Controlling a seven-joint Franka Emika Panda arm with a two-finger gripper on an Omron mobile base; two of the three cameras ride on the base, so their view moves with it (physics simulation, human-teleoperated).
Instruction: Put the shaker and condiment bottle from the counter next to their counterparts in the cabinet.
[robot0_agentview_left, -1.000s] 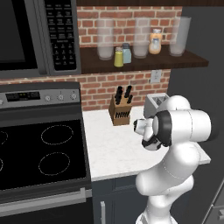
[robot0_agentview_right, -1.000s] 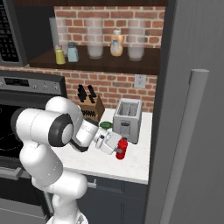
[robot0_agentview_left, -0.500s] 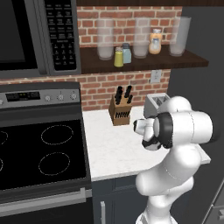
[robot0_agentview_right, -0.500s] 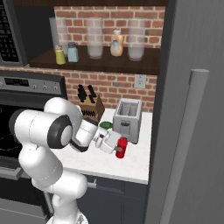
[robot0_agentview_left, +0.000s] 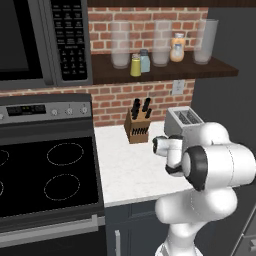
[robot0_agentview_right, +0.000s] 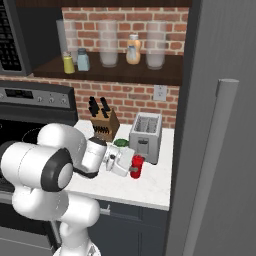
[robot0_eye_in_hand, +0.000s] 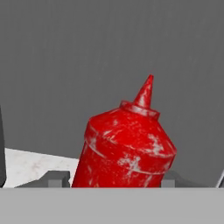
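Little has changed vs. a sec ago: my gripper (robot0_agentview_right: 131, 167) has stayed low over the counter (robot0_agentview_right: 150, 186), already at the condiment bottle (robot0_eye_in_hand: 127, 151). It sits between my fingertips (robot0_eye_in_hand: 56, 179), glossy red plastic w/ scuffed white patches, squat body, cone nozzle, leaning right. Can't tell if the fingers pinch it yet. So the pick is underway, I judge. Beyond: boxy metal toaster (robot0_agentview_right: 146, 136). Farthest, up on the wooden cabinet (robot0_agentview_right: 125, 75), the yellow-green shaker (robot0_agentview_right: 68, 63) already stands beside the pale blue one (robot0_agentview_right: 83, 60); orange-cream bottle (robot0_agentview_right: 133, 49) waits.
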